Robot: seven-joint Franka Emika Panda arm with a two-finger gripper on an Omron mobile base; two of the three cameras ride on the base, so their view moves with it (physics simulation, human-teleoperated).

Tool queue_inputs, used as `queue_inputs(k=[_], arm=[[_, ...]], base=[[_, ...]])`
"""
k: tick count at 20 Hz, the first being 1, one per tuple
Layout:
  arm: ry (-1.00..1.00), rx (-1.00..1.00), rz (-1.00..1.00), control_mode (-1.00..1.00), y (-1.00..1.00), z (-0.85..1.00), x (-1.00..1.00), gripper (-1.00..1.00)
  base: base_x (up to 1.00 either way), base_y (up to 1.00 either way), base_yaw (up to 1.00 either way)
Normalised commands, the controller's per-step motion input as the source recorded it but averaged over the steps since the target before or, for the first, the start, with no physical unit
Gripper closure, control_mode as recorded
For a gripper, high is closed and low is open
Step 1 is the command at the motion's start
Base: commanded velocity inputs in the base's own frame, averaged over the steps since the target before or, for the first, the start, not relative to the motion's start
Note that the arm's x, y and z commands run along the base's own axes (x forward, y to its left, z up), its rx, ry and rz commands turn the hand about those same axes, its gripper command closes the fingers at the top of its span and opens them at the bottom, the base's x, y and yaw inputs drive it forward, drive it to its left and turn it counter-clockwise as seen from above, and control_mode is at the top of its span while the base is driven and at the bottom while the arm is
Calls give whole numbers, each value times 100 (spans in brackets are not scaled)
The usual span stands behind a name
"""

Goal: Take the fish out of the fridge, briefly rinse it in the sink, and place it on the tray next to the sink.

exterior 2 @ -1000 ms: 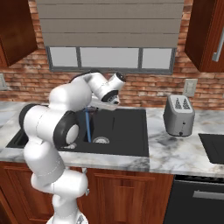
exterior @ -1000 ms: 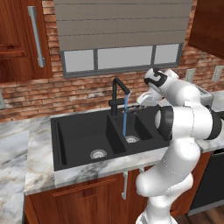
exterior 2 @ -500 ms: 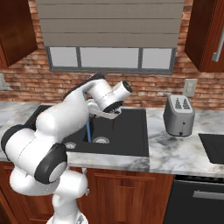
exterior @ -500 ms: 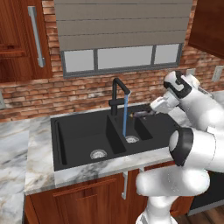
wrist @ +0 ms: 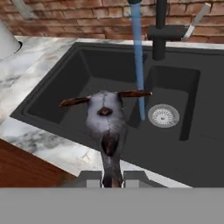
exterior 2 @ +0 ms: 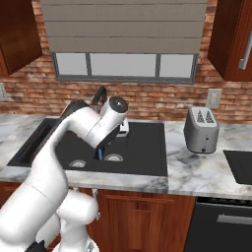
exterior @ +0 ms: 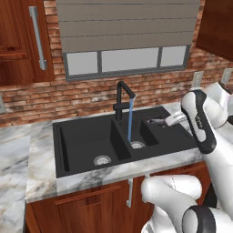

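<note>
Grey and slender, the fish (wrist: pixel 106 127) is sitting between my fingertips (wrist: pixel 92 179) in the hand view, its tail end pinched at the bottom of the picture and its head pointing away toward the basin, with thin brownish fins sticking out to either side. My gripper (wrist: pixel 112 180) is closing narrowly on it, holding it clear of the counter edge.

I am carrying the fish above the black sink (exterior: pixel 91 136); in the left base view my gripper (exterior: pixel 160 121) is hovering to the right of the right-hand bowl, over the sink's flat drainboard, and the fish (exterior: pixel 154 121) is showing there as a small dark shape at my fingers. In the right base view my forearm is covering most of the hand, so I cannot make out the fish from that side.

Water (exterior: pixel 130 120) is running in a thin blue stream from the tall dark faucet (exterior: pixel 122 98) down to the round drain (exterior: pixel 137 145) of the right bowl. In the hand view the stream (wrist: pixel 138 61) is falling just beside the fish, a little beyond it, and I cannot tell whether the two are touching.

On the marble counter (exterior 2: pixel 197 165) right of the sink, a silver toaster (exterior 2: pixel 201 129) is standing, and the black tray (exterior 2: pixel 239 166) is lying further right at the picture's edge, well apart from the fish.
</note>
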Motion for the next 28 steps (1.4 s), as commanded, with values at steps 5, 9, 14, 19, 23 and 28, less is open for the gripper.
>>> queue_inputs(k=[5,9,14,19,23,28], arm=[[-28,-20,-19,-100,-27,54,-100,100],[-28,-9,-15,-100,-34,68,-100,100],[-23,-1,-12,-100,-62,56,-100,100],[-4,0,-3,100,-20,9,-20,100],[0,0,0,100,0,0,0,100],[0,0,0,100,0,0,0,100]], base=[[0,0,0],[0,0,0],[0,0,0],[-80,-80,-13],[-76,-100,-20],[-9,-100,-25]])
